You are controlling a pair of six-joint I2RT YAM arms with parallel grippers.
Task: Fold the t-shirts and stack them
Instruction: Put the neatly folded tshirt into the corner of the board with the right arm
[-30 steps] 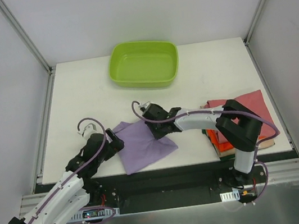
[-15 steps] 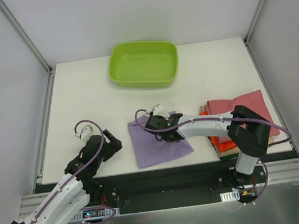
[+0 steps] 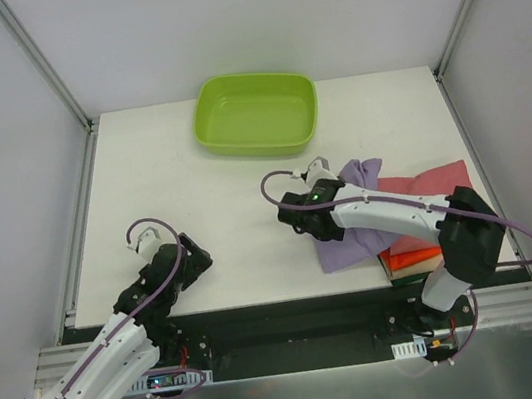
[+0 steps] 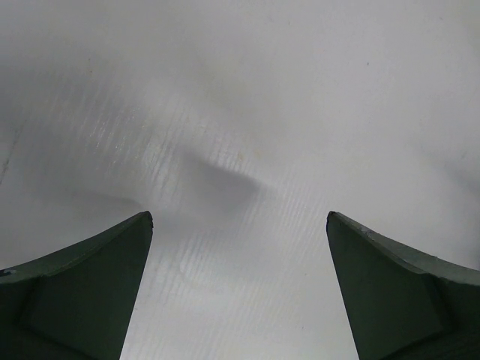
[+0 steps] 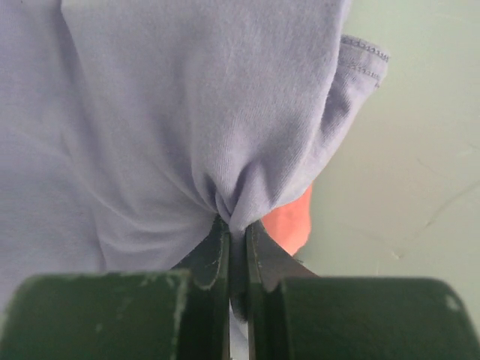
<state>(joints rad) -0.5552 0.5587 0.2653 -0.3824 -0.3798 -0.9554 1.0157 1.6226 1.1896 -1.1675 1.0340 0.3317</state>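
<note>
The right gripper (image 5: 236, 225) is clamping shut on a pinch of the lilac t-shirt (image 3: 342, 246), with the cloth gathering into a tight pucker between the jaws in the wrist view. From overhead, the right arm is reaching across the right half of the tabletop (image 3: 161, 176). It is holding the lilac shirt at the left edge of the stack, so that part of the cloth is draping over that edge and part is lying on the tabletop beside it. The stack is sitting at the near right corner, with a rose-red t-shirt (image 3: 436, 183) on top and an orange t-shirt (image 3: 419, 258) showing beneath it. Whether anything is lying lower in the pile is too hidden to say.

The left gripper (image 4: 240, 225) is standing wide open and holding nothing, low over bare tabletop on the left, well apart from the shirts. The green tub (image 3: 256, 115) is sitting at the far edge, with no shirt showing in it.

The task is looking close to finished: the lilac shirt appears to be the last one going onto the pile. It is bunching at the pinch, so it may need laying flat and squaring on top before release.
</note>
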